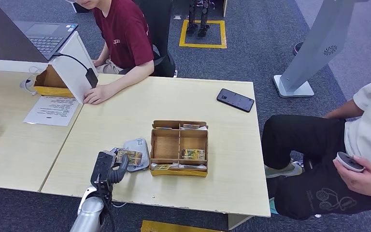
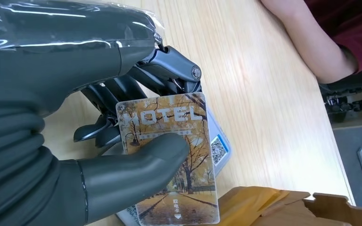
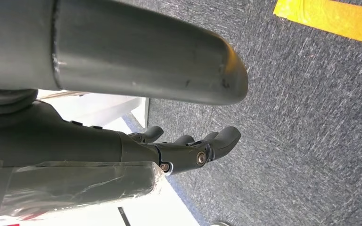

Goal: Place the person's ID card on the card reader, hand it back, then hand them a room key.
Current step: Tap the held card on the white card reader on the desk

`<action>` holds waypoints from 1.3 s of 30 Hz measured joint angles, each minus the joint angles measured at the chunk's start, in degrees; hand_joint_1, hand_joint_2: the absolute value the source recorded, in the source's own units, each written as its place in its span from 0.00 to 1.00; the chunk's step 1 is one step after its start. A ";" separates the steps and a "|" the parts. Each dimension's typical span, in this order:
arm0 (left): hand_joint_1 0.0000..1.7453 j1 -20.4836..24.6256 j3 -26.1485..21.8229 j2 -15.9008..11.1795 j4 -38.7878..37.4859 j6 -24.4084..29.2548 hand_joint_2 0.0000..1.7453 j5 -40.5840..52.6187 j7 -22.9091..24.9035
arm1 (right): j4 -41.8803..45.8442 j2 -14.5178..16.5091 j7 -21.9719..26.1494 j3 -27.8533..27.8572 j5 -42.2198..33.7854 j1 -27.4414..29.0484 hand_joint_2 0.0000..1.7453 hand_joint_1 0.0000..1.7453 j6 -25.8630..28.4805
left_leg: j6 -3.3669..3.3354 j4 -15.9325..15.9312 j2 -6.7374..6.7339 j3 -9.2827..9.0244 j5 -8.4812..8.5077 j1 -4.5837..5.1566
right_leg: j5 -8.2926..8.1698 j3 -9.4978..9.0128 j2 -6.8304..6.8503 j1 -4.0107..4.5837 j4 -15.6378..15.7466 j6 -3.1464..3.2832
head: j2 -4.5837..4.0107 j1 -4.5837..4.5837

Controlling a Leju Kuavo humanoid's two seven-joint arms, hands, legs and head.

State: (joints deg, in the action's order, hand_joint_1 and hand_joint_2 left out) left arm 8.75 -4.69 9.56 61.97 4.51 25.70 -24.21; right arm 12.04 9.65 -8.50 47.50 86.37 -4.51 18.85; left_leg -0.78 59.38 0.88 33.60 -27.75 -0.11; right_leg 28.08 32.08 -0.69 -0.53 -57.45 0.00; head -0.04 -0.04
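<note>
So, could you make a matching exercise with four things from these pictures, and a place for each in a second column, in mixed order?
Things:
1. hotel card
2. black phone
3. wooden organizer box
4. printed sheet

Places:
A. lying flat near the table's far right corner
B. on the left table, beside the leaning white panel
C. pinched in the robot's left hand
D. around the middle of the table, with cards in its compartments

Pairs: 1-C, 2-A, 3-D, 4-B
</note>
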 joint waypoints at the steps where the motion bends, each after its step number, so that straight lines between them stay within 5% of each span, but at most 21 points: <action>1: 1.00 -0.01 0.03 0.05 0.38 0.04 1.00 0.04 0.06 | 0.00 0.04 -0.05 0.00 0.01 0.00 0.00 0.00 -0.05 | 0.00 0.00 0.00 0.00 0.00 0.00 | 0.00 0.00 0.00 0.00 0.00 0.00 | 0.00 0.00; 13: 1.00 0.03 0.20 0.15 1.68 0.39 1.00 0.18 0.60 | 0.00 0.26 -0.11 0.00 0.02 0.00 0.00 0.00 -0.06 | 0.00 0.00 -0.01 0.00 0.00 0.00 | 0.00 0.00 -0.01 0.00 0.00 0.00 | 0.00 0.00; 24: 1.00 3.42 0.19 0.36 -0.31 10.21 1.00 6.67 2.98 | 0.00 0.31 -0.06 -0.11 0.30 -0.06 0.00 0.00 -0.19 | 0.00 0.00 0.00 0.01 0.00 0.00 | 0.00 0.00 0.00 0.00 0.00 0.00 | 0.00 -0.01; 39: 1.00 5.50 0.16 1.79 -4.64 10.94 1.00 7.78 3.10 | 0.00 0.32 -0.11 -0.14 0.36 -0.11 0.00 0.00 -0.15 | -0.01 0.01 -0.01 0.02 0.00 0.01 | 0.00 0.02 -0.01 -0.01 0.00 0.00 | 0.00 0.00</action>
State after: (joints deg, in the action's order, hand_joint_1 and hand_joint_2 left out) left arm 14.25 -4.52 11.34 57.33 15.45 33.47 -21.11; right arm 12.04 9.97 -8.61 47.36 86.73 -4.62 18.70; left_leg -0.78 59.38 0.87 33.61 -27.76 -0.10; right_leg 28.08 32.10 -0.69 -0.53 -57.45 -0.01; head -0.04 -0.04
